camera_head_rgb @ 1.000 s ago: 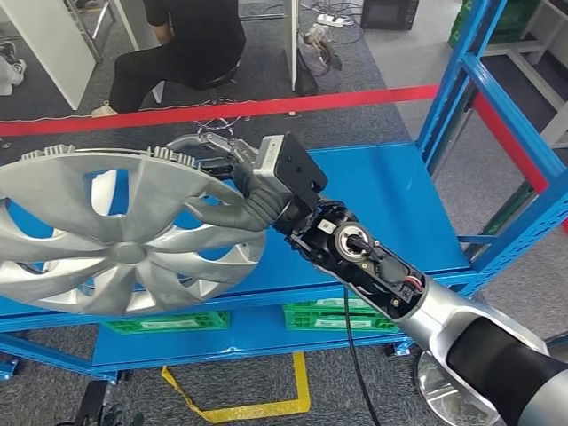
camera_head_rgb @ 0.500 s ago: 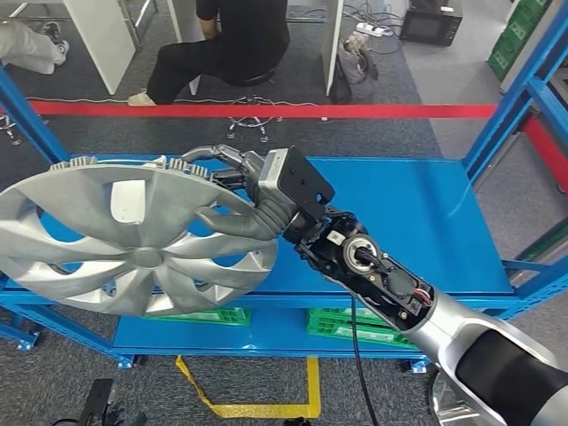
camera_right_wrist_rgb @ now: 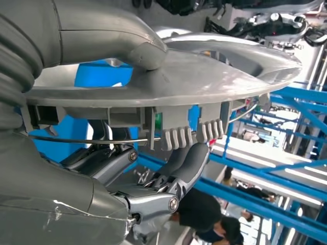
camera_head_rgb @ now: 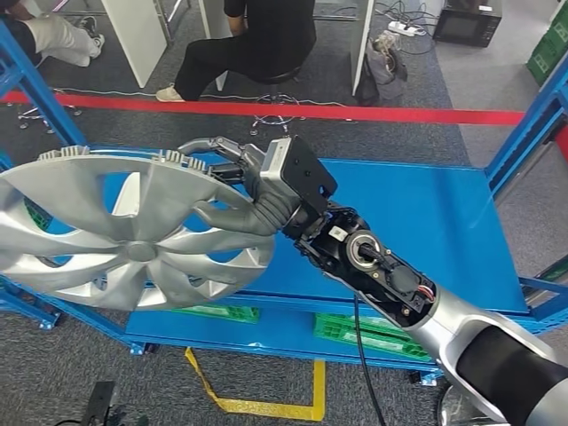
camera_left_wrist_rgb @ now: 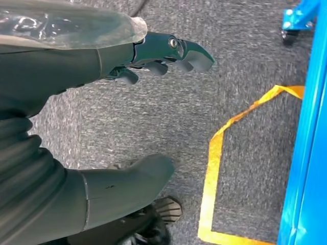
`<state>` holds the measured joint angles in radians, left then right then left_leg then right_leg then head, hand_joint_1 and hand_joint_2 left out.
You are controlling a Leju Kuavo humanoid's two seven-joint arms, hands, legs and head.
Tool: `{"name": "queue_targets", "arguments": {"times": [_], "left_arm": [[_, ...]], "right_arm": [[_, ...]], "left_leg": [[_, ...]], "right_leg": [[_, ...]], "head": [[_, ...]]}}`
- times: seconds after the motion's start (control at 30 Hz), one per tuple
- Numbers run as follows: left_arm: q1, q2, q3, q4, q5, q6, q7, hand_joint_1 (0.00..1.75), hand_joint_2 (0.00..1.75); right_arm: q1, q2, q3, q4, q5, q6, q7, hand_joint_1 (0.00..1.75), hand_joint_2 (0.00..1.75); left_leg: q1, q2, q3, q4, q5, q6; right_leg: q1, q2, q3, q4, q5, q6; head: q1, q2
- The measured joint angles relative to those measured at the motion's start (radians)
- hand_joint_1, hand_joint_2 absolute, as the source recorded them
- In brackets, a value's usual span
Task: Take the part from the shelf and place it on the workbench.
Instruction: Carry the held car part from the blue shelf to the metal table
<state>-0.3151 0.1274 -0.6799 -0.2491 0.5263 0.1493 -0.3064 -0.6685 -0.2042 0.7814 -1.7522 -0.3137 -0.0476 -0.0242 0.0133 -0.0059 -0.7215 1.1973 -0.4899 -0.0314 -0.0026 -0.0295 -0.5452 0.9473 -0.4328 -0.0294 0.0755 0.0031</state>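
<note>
The part is a silver hubcap (camera_head_rgb: 127,240) with curved spokes, held nearly flat above the left end of the blue shelf (camera_head_rgb: 415,222). My right hand (camera_head_rgb: 257,191) grips its rim on the right side, thumb on the face and fingers under the edge. The right wrist view shows the hubcap (camera_right_wrist_rgb: 200,71) edge-on, with the thumb (camera_right_wrist_rgb: 115,35) pressed on top and the fingers (camera_right_wrist_rgb: 185,168) hooked beneath the ribbed clips. My left hand (camera_left_wrist_rgb: 50,87) hangs over the grey carpet with its fingers (camera_left_wrist_rgb: 169,51) apart and nothing between them.
A person in black (camera_head_rgb: 268,35) sits beyond the red floor line (camera_head_rgb: 375,113). Blue shelf uprights (camera_head_rgb: 529,133) rise at the right and far left. Green crates (camera_head_rgb: 361,333) lie on the lower shelf level. Yellow tape (camera_head_rgb: 268,408) marks the carpet in front.
The whole picture has slid to the right, so the camera has turned left. My right hand keeps the same hold on the hubcap, which stays at the left of the view.
</note>
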Motion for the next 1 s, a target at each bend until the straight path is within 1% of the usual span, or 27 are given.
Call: {"name": "queue_targets", "arguments": {"times": [0.03,0.07,0.1,0.13,0.17,0.23,0.27,0.3,0.33,0.4,0.43,0.47,0.5,0.53,0.57,0.6,0.63,0.67,0.7,0.77,0.8,0.83,0.87,0.9,0.93,0.97,1.0], "left_arm": [[-0.001,0.001,0.000,0.000,0.002,0.000,0.000,0.00,1.75],[-0.003,0.002,0.000,0.000,0.004,-0.001,-0.001,0.00,1.75],[-0.005,0.002,0.000,0.000,0.006,-0.003,-0.002,0.00,1.75],[-0.007,0.003,0.000,0.000,0.006,-0.005,-0.002,0.00,1.75],[-0.009,0.003,0.000,0.000,0.006,-0.007,-0.003,0.00,1.75],[-0.008,0.004,0.000,0.000,0.006,-0.009,-0.003,0.00,1.75],[-0.008,0.004,0.000,0.000,0.006,-0.009,-0.002,0.00,1.75],[-0.008,0.005,0.000,0.000,0.006,-0.009,-0.002,0.00,1.75],[-0.009,0.006,0.000,0.000,0.006,-0.009,-0.002,0.00,1.75],[-0.010,0.007,0.000,0.000,0.005,-0.009,-0.001,0.00,1.75],[-0.009,0.008,0.000,0.000,0.005,-0.009,-0.001,0.00,1.75],[-0.008,0.008,0.000,0.000,0.004,-0.009,-0.001,0.00,1.75],[-0.007,0.008,0.000,0.000,0.003,-0.009,-0.001,0.00,1.75],[-0.007,0.008,0.000,0.000,0.002,-0.009,-0.001,0.00,1.75],[-0.007,0.007,0.000,0.000,0.002,-0.009,-0.001,0.00,1.75],[-0.007,0.006,0.000,0.000,0.000,-0.009,-0.001,0.00,1.75],[-0.008,0.005,0.000,0.000,-0.001,-0.010,0.000,0.00,1.75],[-0.007,0.005,0.000,0.000,-0.003,-0.011,0.000,0.00,1.75],[-0.007,0.005,0.000,0.000,-0.004,-0.011,0.001,0.00,1.75],[-0.004,0.007,0.000,0.000,-0.005,-0.012,0.002,0.00,1.75],[-0.003,0.007,0.000,0.000,-0.006,-0.012,0.002,0.00,1.75],[-0.003,0.008,0.000,0.000,-0.006,-0.012,0.002,0.00,1.75],[-0.005,0.009,0.000,0.000,-0.006,-0.012,0.002,0.00,1.75],[-0.006,0.010,0.000,0.000,-0.006,-0.012,0.002,0.00,1.75],[-0.007,0.011,0.000,0.000,-0.006,-0.012,0.002,0.00,1.75],[-0.007,0.011,0.000,0.000,-0.006,-0.013,0.002,0.00,1.75],[-0.005,0.010,0.000,0.000,-0.006,-0.014,0.002,0.00,1.75]], "right_arm": [[-0.004,0.000,0.001,0.000,-0.003,-0.002,0.000,1.75,1.75],[-0.008,0.000,0.002,0.000,-0.004,-0.003,-0.001,1.75,1.75],[-0.014,0.000,0.003,0.000,-0.005,-0.003,-0.002,1.75,1.75],[-0.018,0.000,0.004,0.000,-0.005,-0.003,-0.006,1.75,1.75],[-0.021,0.000,0.004,0.001,-0.005,-0.003,-0.010,1.75,1.75],[-0.024,0.000,0.004,0.004,-0.004,0.000,-0.019,1.75,1.75],[-0.024,0.000,0.004,0.005,-0.001,0.004,-0.023,1.75,1.75],[-0.025,0.000,0.004,0.007,0.003,0.009,-0.027,1.75,1.75],[-0.025,0.000,0.004,0.009,0.007,0.013,-0.031,1.75,1.75],[-0.024,0.000,0.004,0.013,0.014,0.023,-0.038,1.75,1.75],[-0.022,0.000,0.004,0.016,0.017,0.026,-0.040,1.75,1.75],[-0.021,0.000,0.004,0.019,0.019,0.029,-0.041,1.75,1.75],[-0.020,0.000,0.004,0.021,0.020,0.030,-0.041,1.75,1.75],[-0.019,0.000,0.004,0.024,0.022,0.032,-0.042,1.75,1.75],[-0.019,0.000,0.003,0.025,0.024,0.033,-0.042,1.75,1.75],[-0.020,0.000,0.003,0.027,0.025,0.034,-0.043,1.75,1.75],[-0.021,0.000,0.003,0.027,0.026,0.034,-0.045,1.75,1.75],[-0.022,0.000,0.002,0.028,0.027,0.035,-0.046,1.75,1.75],[-0.022,0.000,0.002,0.029,0.027,0.035,-0.047,1.75,1.75],[-0.022,0.000,0.002,0.029,0.028,0.035,-0.048,1.75,1.75],[-0.023,0.000,0.002,0.029,0.028,0.035,-0.048,1.75,1.75],[-0.024,0.000,0.002,0.029,0.028,0.035,-0.049,1.75,1.75],[-0.025,0.000,0.002,0.029,0.028,0.035,-0.049,1.75,1.75],[-0.025,0.000,0.002,0.029,0.028,0.035,-0.050,1.75,1.75],[-0.026,0.000,0.002,0.029,0.028,0.035,-0.051,1.75,1.75],[-0.025,0.000,0.002,0.030,0.028,0.035,-0.050,1.75,1.75],[-0.024,0.000,0.002,0.031,0.028,0.036,-0.050,1.75,1.75]], "left_leg": [[0.001,0.010,0.033,-0.069,0.037,0.001],[-0.001,0.029,0.069,-0.143,0.065,0.003],[-0.005,0.042,0.096,-0.201,0.084,0.009],[-0.008,0.051,0.112,-0.235,0.092,0.014],[-0.012,0.053,0.115,-0.246,0.090,0.020],[-0.014,0.034,0.115,-0.246,0.091,0.032],[-0.013,0.025,0.117,-0.249,0.092,0.037],[-0.012,0.018,0.120,-0.251,0.093,0.043],[-0.011,0.010,0.122,-0.253,0.094,0.049],[-0.013,-0.006,0.123,-0.253,0.093,0.055],[-0.014,-0.014,0.123,-0.252,0.093,0.056],[-0.015,-0.024,0.124,-0.252,0.093,0.057],[-0.016,-0.034,0.124,-0.251,0.093,0.057],[-0.017,-0.045,0.125,-0.250,0.092,0.056],[-0.016,-0.056,0.126,-0.249,0.092,0.056],[-0.017,-0.066,0.125,-0.247,0.091,0.054],[-0.016,-0.074,0.121,-0.245,0.092,0.051],[-0.013,-0.081,0.117,-0.244,0.093,0.047],[-0.011,-0.088,0.113,-0.244,0.096,0.041],[-0.007,-0.104,0.110,-0.248,0.101,0.030],[-0.009,-0.100,0.108,-0.244,0.098,0.026],[-0.011,-0.085,0.100,-0.226,0.085,0.020],[-0.012,-0.062,0.083,-0.188,0.062,0.014],[-0.012,-0.035,0.057,-0.132,0.032,0.009],[-0.010,-0.017,0.023,-0.063,0.000,0.003],[-0.008,-0.008,-0.009,0.004,-0.024,-0.002],[-0.004,-0.004,-0.029,0.043,-0.033,-0.005]], "right_leg": [[0.000,-0.006,0.001,0.001,-0.002,0.002],[0.002,-0.012,0.001,0.002,-0.004,0.005],[0.004,-0.017,0.000,0.004,-0.006,0.009],[0.007,-0.022,0.000,0.005,-0.009,0.013],[0.010,-0.028,0.001,0.006,-0.011,0.017],[0.010,-0.043,0.003,0.006,-0.017,0.027],[0.008,-0.043,0.000,0.014,-0.026,0.032],[0.006,-0.034,-0.011,0.040,-0.045,0.037],[0.004,-0.019,-0.034,0.090,-0.074,0.041],[0.002,0.014,-0.103,0.240,-0.139,0.043],[0.002,0.021,-0.134,0.303,-0.158,0.043],[0.002,0.024,-0.151,0.333,-0.159,0.042],[0.002,0.026,-0.147,0.317,-0.138,0.040],[0.002,0.031,-0.123,0.259,-0.099,0.035],[0.002,0.046,-0.090,0.180,-0.058,0.030],[0.001,0.065,-0.057,0.106,-0.025,0.025],[0.001,0.082,-0.032,0.051,-0.007,0.023],[0.002,0.094,-0.020,0.027,-0.004,0.022],[0.002,0.095,-0.014,0.021,-0.006,0.022],[0.004,0.082,-0.010,0.016,-0.004,0.018],[0.002,0.073,-0.006,0.010,-0.001,0.013],[0.000,0.064,-0.002,0.003,0.002,0.008],[-0.002,0.053,0.002,-0.003,0.006,0.003],[-0.002,0.043,0.004,-0.007,0.008,0.000],[-0.002,0.034,0.004,-0.007,0.008,-0.002],[-0.001,0.024,0.003,-0.007,0.008,-0.002],[-0.001,0.015,0.002,-0.007,0.008,-0.002]], "head": [[0.000,0.000],[-0.001,0.000],[-0.001,0.000],[-0.001,0.000],[0.000,0.000],[0.002,0.000],[0.002,0.000],[0.003,0.000],[0.005,0.000],[0.010,0.000],[0.011,0.000],[0.012,0.000],[0.012,0.000],[0.013,0.000],[0.014,0.000],[0.013,0.000],[0.012,0.000],[0.011,0.000],[0.011,0.000],[0.015,0.000],[0.014,0.000],[0.010,0.000],[0.007,0.000],[0.003,0.000],[0.001,0.000],[0.001,0.000],[0.001,0.000]]}}
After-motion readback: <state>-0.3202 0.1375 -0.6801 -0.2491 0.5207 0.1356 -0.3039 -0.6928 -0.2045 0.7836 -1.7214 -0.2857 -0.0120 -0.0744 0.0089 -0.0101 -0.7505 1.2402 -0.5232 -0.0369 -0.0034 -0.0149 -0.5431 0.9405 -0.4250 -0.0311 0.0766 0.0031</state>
